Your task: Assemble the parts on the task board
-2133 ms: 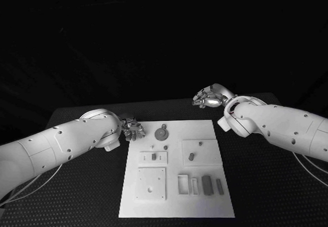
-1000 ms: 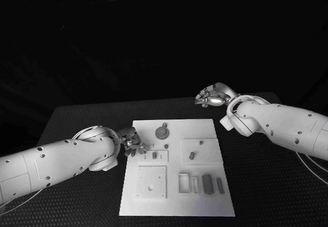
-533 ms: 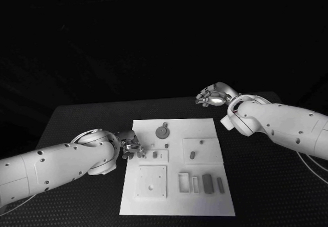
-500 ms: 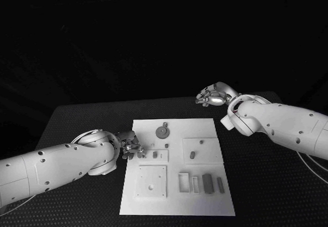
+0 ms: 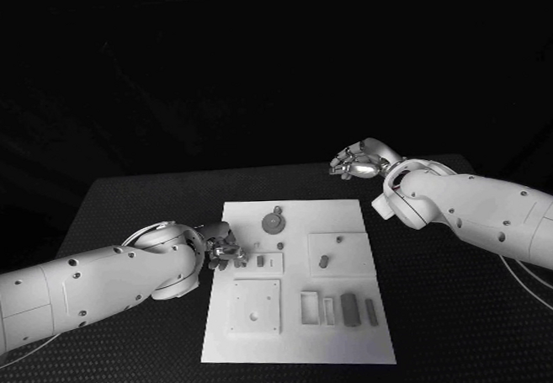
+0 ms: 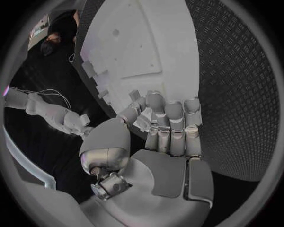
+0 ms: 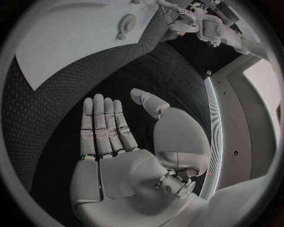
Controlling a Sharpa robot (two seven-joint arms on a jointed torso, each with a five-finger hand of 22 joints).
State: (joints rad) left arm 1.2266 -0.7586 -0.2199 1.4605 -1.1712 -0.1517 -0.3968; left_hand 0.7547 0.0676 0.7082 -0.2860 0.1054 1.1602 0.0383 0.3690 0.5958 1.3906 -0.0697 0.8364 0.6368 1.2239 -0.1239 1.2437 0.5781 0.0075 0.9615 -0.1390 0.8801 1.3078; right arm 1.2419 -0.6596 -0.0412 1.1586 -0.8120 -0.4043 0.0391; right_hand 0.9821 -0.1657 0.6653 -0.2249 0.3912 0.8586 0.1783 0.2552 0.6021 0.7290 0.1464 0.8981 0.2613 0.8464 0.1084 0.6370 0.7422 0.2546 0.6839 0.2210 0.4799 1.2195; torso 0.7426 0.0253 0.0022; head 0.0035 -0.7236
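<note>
**Closing in on the small part at the board's left edge**

We have our left hand (image 5: 223, 251) at the left edge of the task board (image 5: 300, 342), fingers curled close together over the small upright part (image 5: 261, 261) in the little frame there. In the left wrist view the fingers (image 6: 175, 124) lie side by side with the thumb drawn in toward them, and something small sits at their tips, but we cannot tell whether it is gripped or only touched. Our right hand (image 5: 355, 163) hangs beyond the board's far right corner, spread flat and holding nothing, as the right wrist view (image 7: 112, 142) shows plainly.

Other parts (image 5: 349, 309) lie beside the empty trays toward the board's near edge, with a round piece (image 5: 272, 223) near its far edge.

To do this step well, we judge we should close thumb and fingertip squarely on the part and keep the wrist steady. A skewed pinch could tip it in its frame.
</note>
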